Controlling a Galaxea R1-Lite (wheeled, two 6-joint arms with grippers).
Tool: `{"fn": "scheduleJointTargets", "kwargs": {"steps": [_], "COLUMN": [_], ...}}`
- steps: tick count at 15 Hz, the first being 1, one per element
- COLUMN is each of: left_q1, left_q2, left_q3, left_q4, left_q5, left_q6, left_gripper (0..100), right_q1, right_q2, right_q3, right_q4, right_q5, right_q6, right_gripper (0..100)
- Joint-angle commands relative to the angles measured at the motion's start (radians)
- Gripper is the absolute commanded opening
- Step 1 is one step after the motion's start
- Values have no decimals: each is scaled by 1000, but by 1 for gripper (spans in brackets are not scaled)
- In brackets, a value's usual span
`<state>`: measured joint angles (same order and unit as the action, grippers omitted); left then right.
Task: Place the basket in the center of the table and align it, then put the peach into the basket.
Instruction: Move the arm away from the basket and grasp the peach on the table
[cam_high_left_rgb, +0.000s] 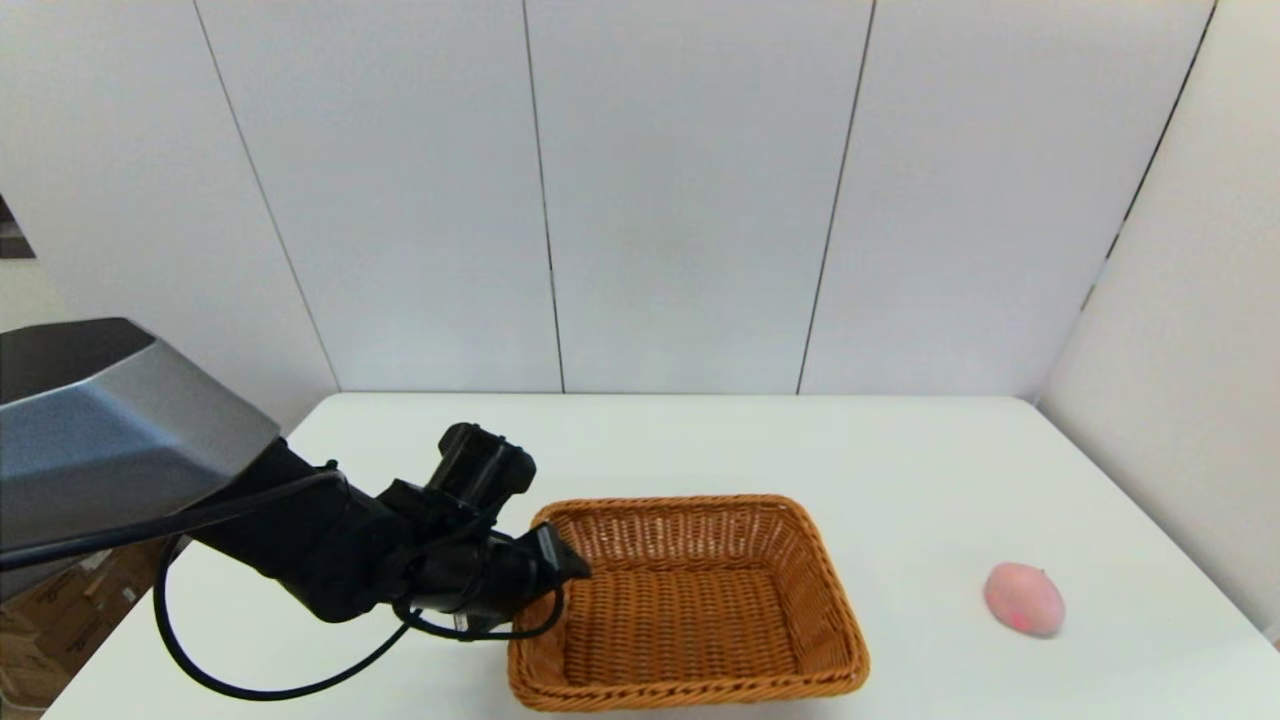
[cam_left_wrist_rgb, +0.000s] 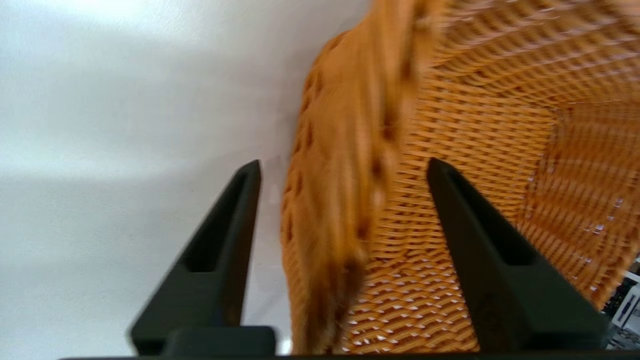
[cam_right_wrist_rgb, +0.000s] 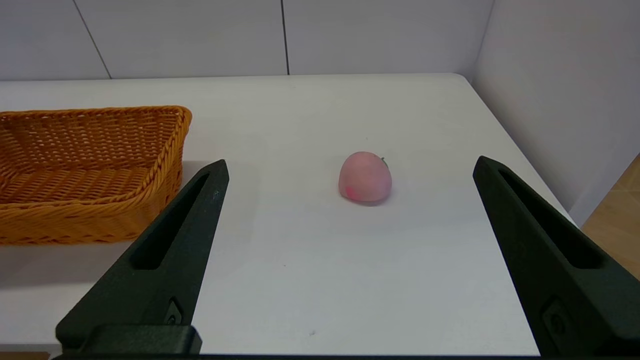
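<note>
The basket (cam_high_left_rgb: 690, 600) sits on the table (cam_high_left_rgb: 900, 470) at the near edge, about 6 o'clock from the table's middle, its bottom bare. The left gripper (cam_high_left_rgb: 560, 560) is at its 9 o'clock rim, jaws spread apart and straddling the wall, one finger (cam_left_wrist_rgb: 480, 240) inside, one outside. The peach (cam_high_left_rgb: 1023, 598) lies at 3 o'clock, well apart from the basket. The right gripper (cam_right_wrist_rgb: 350, 170) hangs released, short of the peach

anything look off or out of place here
Nothing damaged or spilled. The basket sits upright and empty on the table, the left gripper open astride its rim, and the peach lies apart to its right.
</note>
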<state>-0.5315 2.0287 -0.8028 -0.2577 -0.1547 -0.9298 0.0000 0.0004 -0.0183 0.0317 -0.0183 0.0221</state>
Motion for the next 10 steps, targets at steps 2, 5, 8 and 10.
{"fn": "scheduleJointTargets", "kwargs": {"steps": [2,5,8,10], "left_q1": [99,114,114,113], "left_q2": [-328,-590,-772,-883], "left_q3": [-7,-12,-6,11], "left_q4": [11,132,209,275], "left_q5": [3,64,202,290], "left_q6": [97,204,304,361], "left_gripper": [100,100,100,100], "right_q1": [0,0,0,0], "right_q2": [-2,-2,-2,-2], "right_q3": [0,0,0,0], "right_q4": [1,1,1,1], "right_q5": [0,0,0,0], "right_q6": [1,1,1,1], "right_gripper": [100,100,100,100]}}
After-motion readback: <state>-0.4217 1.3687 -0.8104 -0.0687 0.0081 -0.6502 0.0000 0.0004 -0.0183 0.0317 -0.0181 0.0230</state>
